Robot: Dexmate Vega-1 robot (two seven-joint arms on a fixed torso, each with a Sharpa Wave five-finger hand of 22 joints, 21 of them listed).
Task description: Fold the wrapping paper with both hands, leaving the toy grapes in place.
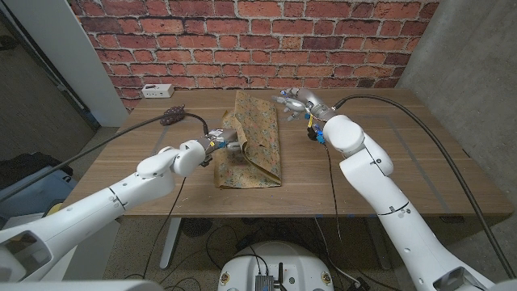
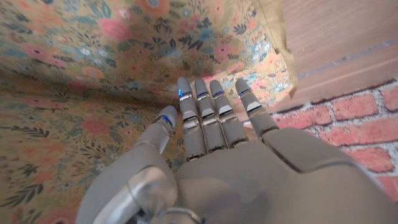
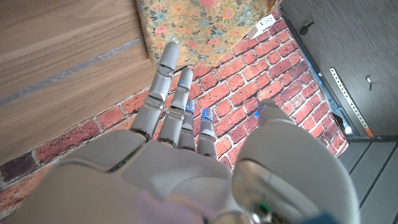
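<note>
Floral wrapping paper (image 1: 254,141) lies between left hand (image 1: 220,142), fingers under it, and empty spread right hand (image 1: 292,102).

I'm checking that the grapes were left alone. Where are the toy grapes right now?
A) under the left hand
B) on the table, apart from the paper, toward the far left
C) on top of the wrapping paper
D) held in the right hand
B: in the head view the toy grapes lie on the bare table, apart from the wrapping paper.
</note>
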